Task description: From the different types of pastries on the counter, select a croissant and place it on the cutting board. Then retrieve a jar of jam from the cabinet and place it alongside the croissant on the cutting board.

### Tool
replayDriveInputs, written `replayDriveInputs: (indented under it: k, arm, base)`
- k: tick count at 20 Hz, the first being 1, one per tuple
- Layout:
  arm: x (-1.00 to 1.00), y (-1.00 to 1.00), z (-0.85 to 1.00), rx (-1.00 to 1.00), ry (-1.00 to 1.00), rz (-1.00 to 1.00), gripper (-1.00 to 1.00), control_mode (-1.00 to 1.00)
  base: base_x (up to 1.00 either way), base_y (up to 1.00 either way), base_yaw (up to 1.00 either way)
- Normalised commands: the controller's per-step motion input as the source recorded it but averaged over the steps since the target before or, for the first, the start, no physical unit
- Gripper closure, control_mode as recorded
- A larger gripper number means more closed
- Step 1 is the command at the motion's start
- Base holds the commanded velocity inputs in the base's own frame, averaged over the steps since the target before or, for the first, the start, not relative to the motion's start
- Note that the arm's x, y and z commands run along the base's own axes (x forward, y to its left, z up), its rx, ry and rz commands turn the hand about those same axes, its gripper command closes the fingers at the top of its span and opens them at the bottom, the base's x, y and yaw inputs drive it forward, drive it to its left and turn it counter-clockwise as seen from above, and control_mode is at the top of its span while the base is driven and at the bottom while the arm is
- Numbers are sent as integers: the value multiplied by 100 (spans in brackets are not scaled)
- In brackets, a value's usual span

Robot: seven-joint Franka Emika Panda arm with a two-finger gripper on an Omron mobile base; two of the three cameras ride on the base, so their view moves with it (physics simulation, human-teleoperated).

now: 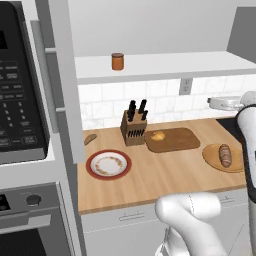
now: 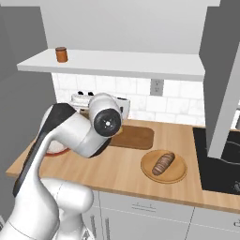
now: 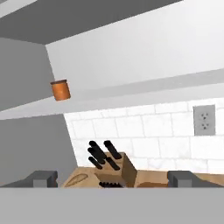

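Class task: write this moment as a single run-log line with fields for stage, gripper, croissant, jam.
stage: going for jam | gripper: open, empty | croissant: on cutting board | jam jar: upright on cabinet shelf, untouched

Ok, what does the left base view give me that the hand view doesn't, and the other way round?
Left base view: the croissant on the cutting board, the red-rimmed plate, the wooden plate with a loaf-shaped pastry, and the microwave.
Hand view: the gripper, jaws open, aimed toward the shelf.
Both: the jar on the shelf, the knife block, the wall outlet and the small pastry left of the block.
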Motion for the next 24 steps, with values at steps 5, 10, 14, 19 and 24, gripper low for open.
replayDriveInputs:
  k: [5, 10, 14, 19, 24]
  arm:
    - [-24, 3, 78, -18, -8, 23, -100, -100]
    - [-31, 7, 69, -19, -7, 19, -100, -100]
    - [-13, 32, 36, -18, -1, 15, -100, -100]
    - [3, 47, 4, -12, 1, 5, -100, -100]
    - [5, 37, 27, 0, 1, 2, -100, -100]
  base:
    - [0, 0, 0]
    - [0, 0, 0]
    - [0, 0, 0]
    - [0, 0, 0]
    - [0, 0, 0]
